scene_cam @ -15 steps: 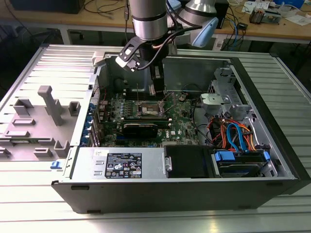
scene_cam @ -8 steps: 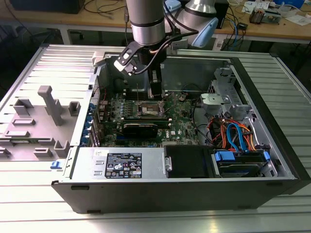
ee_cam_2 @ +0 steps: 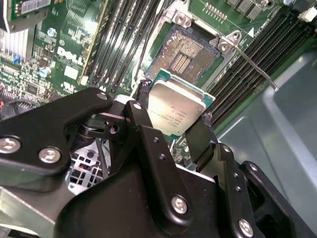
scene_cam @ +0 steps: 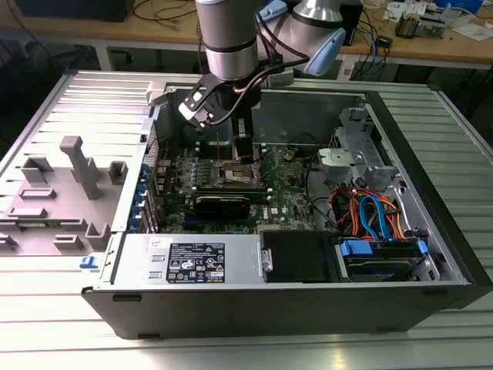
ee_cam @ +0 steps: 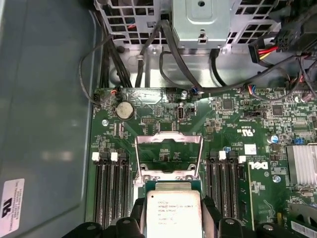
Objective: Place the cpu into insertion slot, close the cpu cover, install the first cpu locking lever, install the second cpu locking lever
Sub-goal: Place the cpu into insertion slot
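My gripper (ee_cam_2: 174, 106) is shut on the cpu (ee_cam_2: 176, 108), a small square chip with a silver top, held by its edges between two black fingers (ee_cam_2: 200, 136). In the second wrist view the chip hangs tilted just in front of the open insertion slot (ee_cam_2: 185, 53), whose dark pin field is bare. A thin locking lever (ee_cam_2: 255, 64) sticks out from the slot's corner. In the first wrist view the cpu (ee_cam: 172, 210) sits in the gripper (ee_cam: 172, 208) just short of the cpu cover (ee_cam: 168, 140), which stands swung open. In the exterior view the gripper (scene_cam: 243, 150) hovers above the insertion slot (scene_cam: 233, 176).
Long black memory slots (ee_cam: 106, 191) flank the socket on both sides. A black expansion card (scene_cam: 222, 204) lies close by. The case walls (scene_cam: 308, 116), drive cage (scene_cam: 362, 154), coloured cables (scene_cam: 373, 216) and power supply (scene_cam: 208, 262) hem in the board. Grey fixtures (scene_cam: 73, 166) stand outside the case.
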Controlling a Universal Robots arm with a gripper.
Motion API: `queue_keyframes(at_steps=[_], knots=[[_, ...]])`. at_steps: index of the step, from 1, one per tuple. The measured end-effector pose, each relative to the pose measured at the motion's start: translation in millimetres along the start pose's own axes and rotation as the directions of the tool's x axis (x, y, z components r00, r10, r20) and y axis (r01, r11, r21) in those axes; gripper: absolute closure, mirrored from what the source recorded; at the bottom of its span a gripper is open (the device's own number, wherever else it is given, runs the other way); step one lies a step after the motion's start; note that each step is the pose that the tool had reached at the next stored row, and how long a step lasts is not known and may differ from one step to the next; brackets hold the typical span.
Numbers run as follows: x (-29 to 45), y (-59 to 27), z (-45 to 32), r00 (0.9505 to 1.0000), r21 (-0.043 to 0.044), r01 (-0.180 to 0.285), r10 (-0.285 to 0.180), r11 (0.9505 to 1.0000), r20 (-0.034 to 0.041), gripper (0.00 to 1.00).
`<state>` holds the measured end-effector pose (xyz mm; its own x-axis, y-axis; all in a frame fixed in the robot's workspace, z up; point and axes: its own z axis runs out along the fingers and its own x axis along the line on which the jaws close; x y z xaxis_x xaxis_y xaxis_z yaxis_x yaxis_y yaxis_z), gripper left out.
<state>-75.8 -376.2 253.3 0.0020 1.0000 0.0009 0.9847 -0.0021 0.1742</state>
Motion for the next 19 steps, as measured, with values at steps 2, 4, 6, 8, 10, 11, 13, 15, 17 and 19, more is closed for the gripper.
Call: queue_keyframes(at_steps=[2, 4, 6, 8, 10, 11, 13, 15, 17, 19], knots=[[0.0, -3.6, 3.0, 1.0, -0.0017, -0.001, 0.001, 1.0, 0.0002, 0.45], [0.0, -7.2, 6.4, 1.0, -0.0054, -0.001, 0.001, 1.0, 0.0001, 0.45], [-0.1, -9.8, 8.4, 1.0, -0.0081, -0.001, 0.001, 1.0, 0.0002, 0.45], [-0.1, -11.7, 13.4, 1.0, -0.0099, -0.001, 0.001, 1.0, 0.0002, 0.45], [-0.1, -12.4, 17.1, 1.0, -0.01, -0.001, 0.001, 0.9999, 0.0002, 0.45], [-0.1, -12.8, 19.6, 1.0, -0.01, -0.001, 0.001, 0.9999, 0.0002, 0.45], [-0.1, -13.7, 23.6, 1.0, -0.0108, -0.001, 0.001, 0.9999, 0.0001, 0.45], [-0.1, -14.9, 25.9, 1.0, -0.0159, -0.001, 0.001, 0.9999, 0.0002, 0.45], [-0.1, -16.6, 28.0, 1.0, -0.0246, -0.001, 0.001, 0.9997, 0.0001, 0.45], [0.0, -17.9, 30.1, 1.0, -0.0292, -0.001, 0.001, 0.9996, 0.0, 0.45]])
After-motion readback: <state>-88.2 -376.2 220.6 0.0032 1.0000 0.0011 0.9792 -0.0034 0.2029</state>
